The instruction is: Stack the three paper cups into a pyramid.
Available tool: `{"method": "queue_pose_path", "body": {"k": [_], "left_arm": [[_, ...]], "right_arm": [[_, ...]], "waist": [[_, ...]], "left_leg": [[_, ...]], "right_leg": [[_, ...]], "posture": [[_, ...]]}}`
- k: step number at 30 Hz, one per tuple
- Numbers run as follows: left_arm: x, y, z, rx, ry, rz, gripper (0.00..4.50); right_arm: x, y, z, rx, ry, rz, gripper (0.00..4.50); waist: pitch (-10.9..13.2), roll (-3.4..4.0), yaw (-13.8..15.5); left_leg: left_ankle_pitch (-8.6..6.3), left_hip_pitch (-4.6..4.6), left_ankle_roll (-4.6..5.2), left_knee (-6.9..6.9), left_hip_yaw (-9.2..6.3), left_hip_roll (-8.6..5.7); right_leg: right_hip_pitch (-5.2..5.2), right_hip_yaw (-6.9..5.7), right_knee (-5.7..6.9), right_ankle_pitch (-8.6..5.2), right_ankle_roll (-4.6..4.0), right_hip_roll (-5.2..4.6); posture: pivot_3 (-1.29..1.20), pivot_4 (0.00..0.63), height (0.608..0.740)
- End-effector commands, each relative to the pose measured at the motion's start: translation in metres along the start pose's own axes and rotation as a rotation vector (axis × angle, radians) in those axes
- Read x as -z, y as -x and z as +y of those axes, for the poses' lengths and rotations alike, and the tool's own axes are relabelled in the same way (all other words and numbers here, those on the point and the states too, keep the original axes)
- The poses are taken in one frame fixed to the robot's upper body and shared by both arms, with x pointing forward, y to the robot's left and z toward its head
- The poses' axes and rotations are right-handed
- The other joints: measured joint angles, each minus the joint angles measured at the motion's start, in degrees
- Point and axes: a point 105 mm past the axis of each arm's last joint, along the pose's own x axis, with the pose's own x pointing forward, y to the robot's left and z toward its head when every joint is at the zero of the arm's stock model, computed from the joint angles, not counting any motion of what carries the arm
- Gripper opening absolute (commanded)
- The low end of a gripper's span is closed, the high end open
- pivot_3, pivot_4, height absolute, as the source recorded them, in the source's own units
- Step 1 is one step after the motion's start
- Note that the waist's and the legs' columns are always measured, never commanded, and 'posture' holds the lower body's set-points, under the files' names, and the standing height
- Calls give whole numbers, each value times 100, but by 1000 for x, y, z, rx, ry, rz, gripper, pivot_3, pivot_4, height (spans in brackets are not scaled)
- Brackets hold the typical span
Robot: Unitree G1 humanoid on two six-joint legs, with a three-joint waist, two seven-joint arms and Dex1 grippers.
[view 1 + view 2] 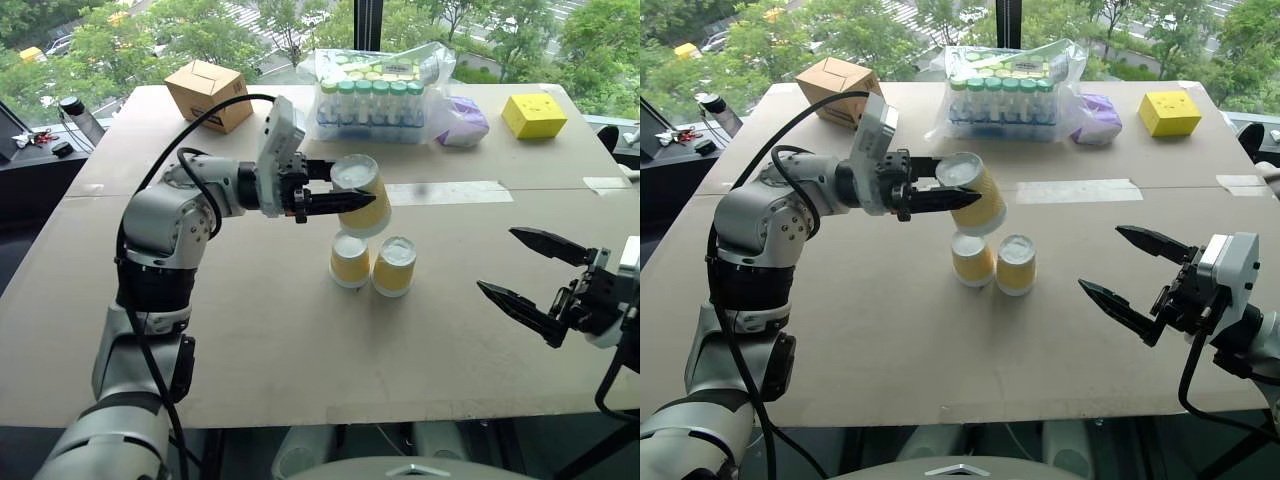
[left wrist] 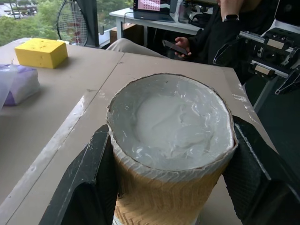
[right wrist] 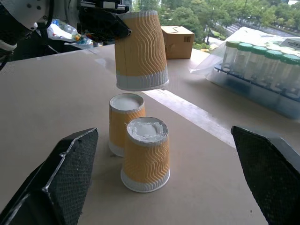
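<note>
The left claw is clamped on one upside-down paper cup, holding it tilted in the air just above the other two cups. Those two stand upside down, side by side on the table. Off to the right, the right claw hangs with its fingers spread wide, holding nothing.

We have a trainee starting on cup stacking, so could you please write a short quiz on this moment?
1. True or false: the left gripper holds a paper cup in the air above the two paper cups on the table.
2. Which gripper is open?
3. The two standing cups are: A) upside down, side by side B) nested C) lying flat.

Key: 1 true; 2 the right gripper; 3 A.
</note>
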Motion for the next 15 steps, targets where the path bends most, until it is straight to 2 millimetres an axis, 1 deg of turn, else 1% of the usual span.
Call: {"method": "queue_pose_path", "body": {"k": [1, 8, 15], "left_arm": [[-2, -6, -4, 1, -52, 18, 2437], [6, -10, 0, -5, -27, 57, 2437], [6, -12, -3, 18, -30, 62, 2437]], "right_arm": [[-1, 8, 3, -39, 29, 42, 4500], [11, 23, 1, -60, 59, 153, 4500], [6, 24, 2, -43, 46, 105, 4500]], "waist": [[0, 0, 3], [0, -1, -2], [0, -1, 2]], "left_leg": [[0, 0, 0, 0, 1, 0], [0, 1, 0, 1, 3, -1], [0, 0, 0, 2, 2, 0]], "right_leg": [[0, 1, -1, 0, 0, 0], [1, 1, 0, 0, 0, 0], [3, 1, -1, 0, 0, 0]], "posture": [[0, 150, 740], [0, 150, 740], [0, 150, 740]]}}
